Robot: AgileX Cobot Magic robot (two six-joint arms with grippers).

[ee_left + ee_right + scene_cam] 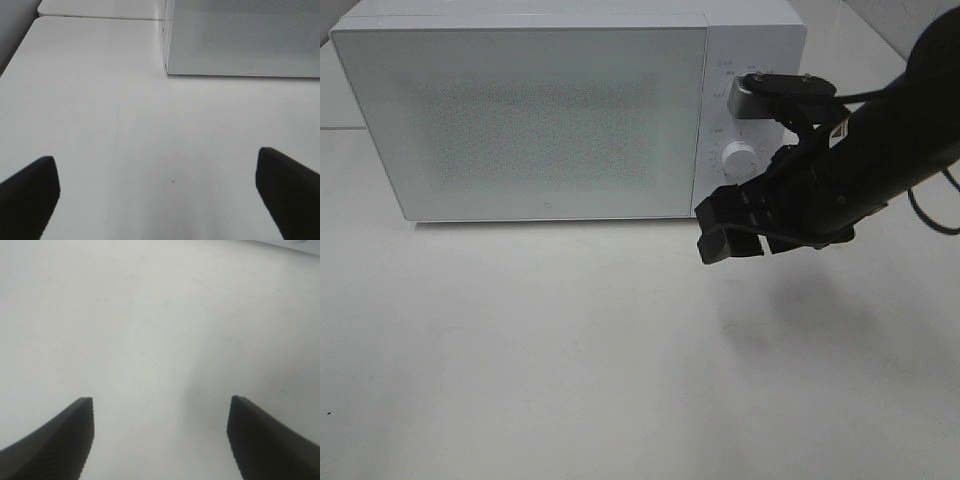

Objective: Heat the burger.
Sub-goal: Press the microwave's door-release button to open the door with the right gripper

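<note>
The burger showed in no view. It was probably light, soft and loosely stacked, best gripped gently across its sides. The microwave was closed. The right gripper hung spread and empty before it, and the left gripper was likewise spread over the table.

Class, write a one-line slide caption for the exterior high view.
Right end effector hangs open over the table, before the closed microwave and its dial.

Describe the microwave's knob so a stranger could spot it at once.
Find the big white microwave at the back of the table. On the narrow panel right of its closed door sits a round white knob, the only raised part in view among faint printed marks.
</note>
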